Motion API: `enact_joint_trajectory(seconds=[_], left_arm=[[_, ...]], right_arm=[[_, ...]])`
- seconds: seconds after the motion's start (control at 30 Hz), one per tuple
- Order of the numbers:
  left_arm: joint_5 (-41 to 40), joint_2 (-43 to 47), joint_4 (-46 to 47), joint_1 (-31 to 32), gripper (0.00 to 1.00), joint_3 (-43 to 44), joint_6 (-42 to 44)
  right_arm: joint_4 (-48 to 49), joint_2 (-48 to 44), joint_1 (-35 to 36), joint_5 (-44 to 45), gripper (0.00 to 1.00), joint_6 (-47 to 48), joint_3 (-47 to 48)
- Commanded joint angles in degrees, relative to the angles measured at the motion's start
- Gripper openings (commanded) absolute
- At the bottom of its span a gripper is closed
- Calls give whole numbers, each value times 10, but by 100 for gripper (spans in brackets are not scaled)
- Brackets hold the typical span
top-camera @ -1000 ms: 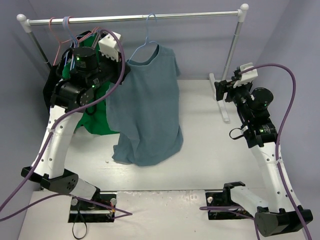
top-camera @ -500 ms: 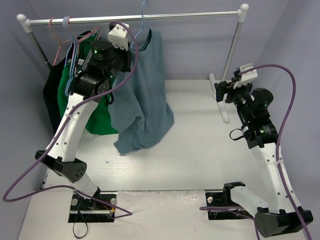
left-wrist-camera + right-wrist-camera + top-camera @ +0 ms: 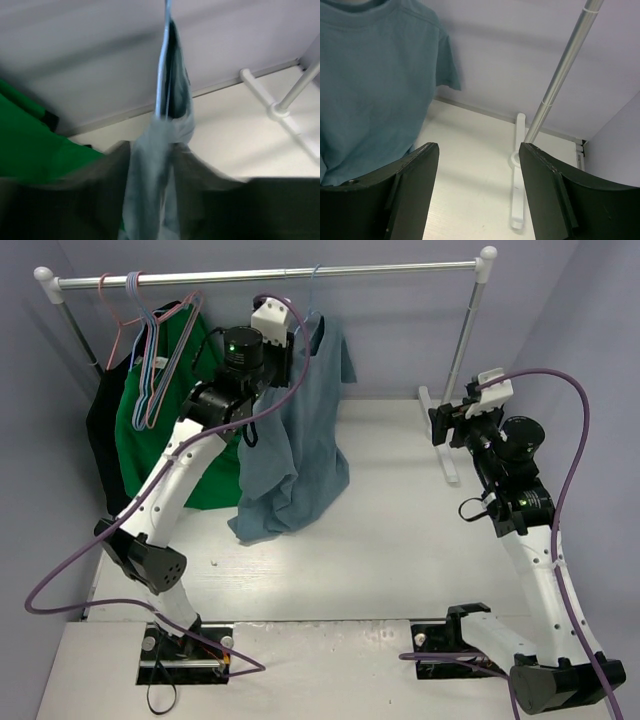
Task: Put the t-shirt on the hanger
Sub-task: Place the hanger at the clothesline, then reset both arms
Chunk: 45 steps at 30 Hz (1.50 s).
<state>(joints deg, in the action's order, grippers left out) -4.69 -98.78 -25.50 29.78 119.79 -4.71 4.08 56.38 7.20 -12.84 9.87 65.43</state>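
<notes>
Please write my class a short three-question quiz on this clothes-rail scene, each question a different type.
1. True or false: the right gripper is holding the t-shirt.
2. What hangs on the rail just left of the t-shirt? A) a green shirt B) a red towel C) a yellow coat
3. Short answer: which gripper is raised to the t-shirt's collar?

Key: 1 false, its fingers are apart and empty; 2 A; 3 the left gripper.

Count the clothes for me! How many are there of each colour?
Grey-blue t-shirt: 1
Green shirt: 1
Black garment: 1
Total: 3
</notes>
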Motion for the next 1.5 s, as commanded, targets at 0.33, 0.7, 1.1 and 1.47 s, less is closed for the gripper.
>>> enact_joint_trajectory(seconds=[0.33, 0.7, 1.1, 1.47], left_arm=[[-71, 199, -23, -1, 73, -115, 19], [-51, 394, -173, -4, 73, -342, -27], [-58, 548, -206, -4, 73, -533, -57], [-64, 633, -191, -4, 73, -618, -85]], right_arm=[[5, -35, 0, 28, 82, -4, -36], [-56, -109, 0, 65, 100, -34, -93], [-35, -196, 0, 127, 100, -159, -159], [-54, -223, 0, 127, 100, -153, -180]])
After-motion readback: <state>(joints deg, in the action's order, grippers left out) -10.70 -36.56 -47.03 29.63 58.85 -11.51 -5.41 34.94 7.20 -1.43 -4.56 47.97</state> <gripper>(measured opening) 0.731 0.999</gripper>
